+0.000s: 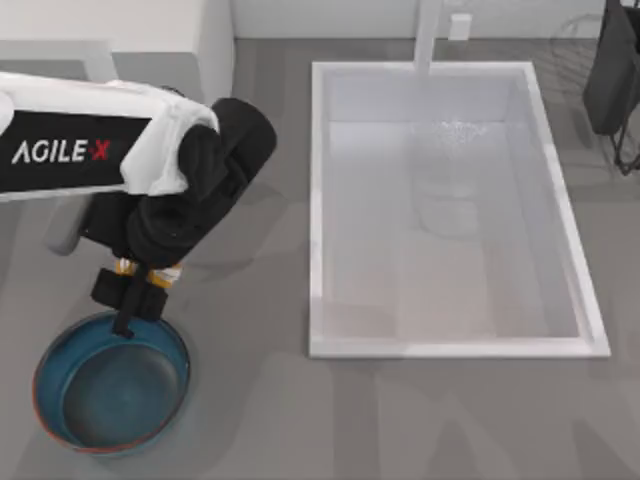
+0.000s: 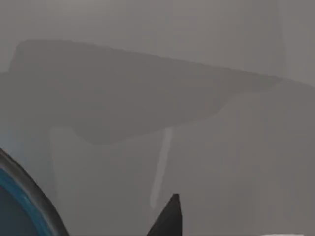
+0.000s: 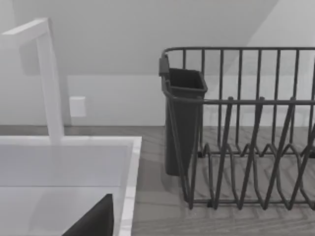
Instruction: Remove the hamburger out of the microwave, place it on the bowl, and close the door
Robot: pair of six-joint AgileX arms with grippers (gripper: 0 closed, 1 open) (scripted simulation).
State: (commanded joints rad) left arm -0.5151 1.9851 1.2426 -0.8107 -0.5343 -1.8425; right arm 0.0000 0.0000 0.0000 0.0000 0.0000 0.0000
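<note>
While the left claw [image 1: 130,297] hangs over the far rim of the bowl [image 1: 110,385], something small and orange-yellow shows between its dark fingers, probably the hamburger [image 1: 150,272], so I judge it clamped on that. The bowl's blue hollow lies just below and toward the desk's [image 1: 250,400] near edge. The microwave [image 1: 150,30] stands beyond. Grey desk is bare around the bowl; the sink [image 1: 455,205] sits well apart.

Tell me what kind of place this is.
Likely a rendered kitchen counter: a white sink with a faucet is set into the grey top, a dark wire dish rack stands beside it, and a blue bowl sits nearby.
</note>
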